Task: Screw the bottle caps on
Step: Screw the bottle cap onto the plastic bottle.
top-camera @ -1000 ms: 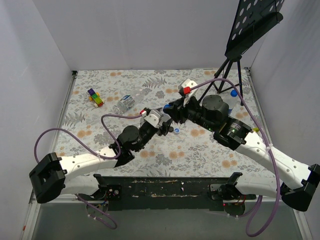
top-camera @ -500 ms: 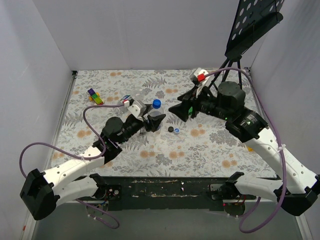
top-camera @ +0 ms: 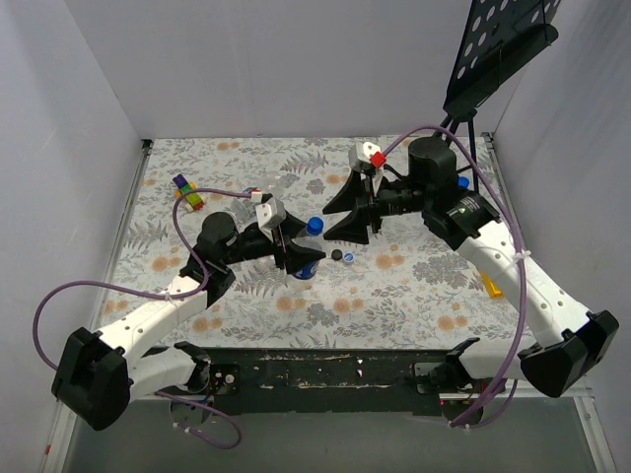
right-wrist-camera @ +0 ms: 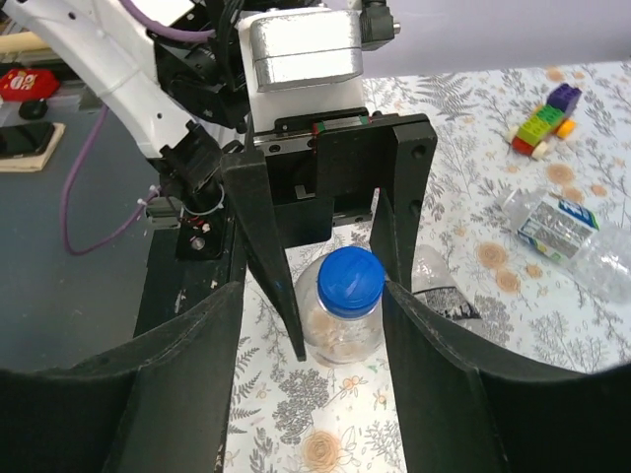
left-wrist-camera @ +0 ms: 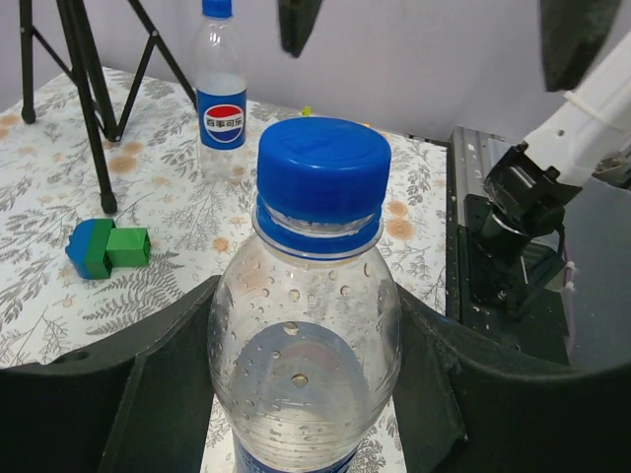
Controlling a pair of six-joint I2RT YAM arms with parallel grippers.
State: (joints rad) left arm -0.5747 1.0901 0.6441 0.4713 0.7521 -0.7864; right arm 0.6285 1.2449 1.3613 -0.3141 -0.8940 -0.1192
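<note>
- I counted four bottles and four caps; two caps sat on bottles and two lay loose.
- My left gripper [top-camera: 298, 256] was pinched on the held bottle [left-wrist-camera: 304, 365], one finger pressed against each side of its body, near the middle of the table [top-camera: 394, 305].
- That bottle stood upright. It was clear and part full of water, with droplets beaded on the inside and a strip of blue label at the bottom.
- Its blue cap [left-wrist-camera: 323, 168] was ribbed round the side and sat level on the neck, above a blue ring.
- My right gripper [top-camera: 347, 211] hung just beside the held bottle on its far right side. Its fingers were spread wide and touched nothing.
- A black cap [top-camera: 337, 255] and a loose blue cap [top-camera: 349, 258] lay side by side on the table, just right of the held bottle.
- The Pepsi bottle [left-wrist-camera: 219, 99] stood upright toward the far right corner, near the stand's legs [left-wrist-camera: 89, 118], with a blue cap of its own [left-wrist-camera: 217, 8].
- The lying bottle [right-wrist-camera: 557, 236] was on its side toward the far left. I could not tell whether it was capped.
- One multicoloured block stack [right-wrist-camera: 544, 120] lay near the far left corner.
- One green-and-blue block [left-wrist-camera: 106, 246] lay right of the middle.
</note>
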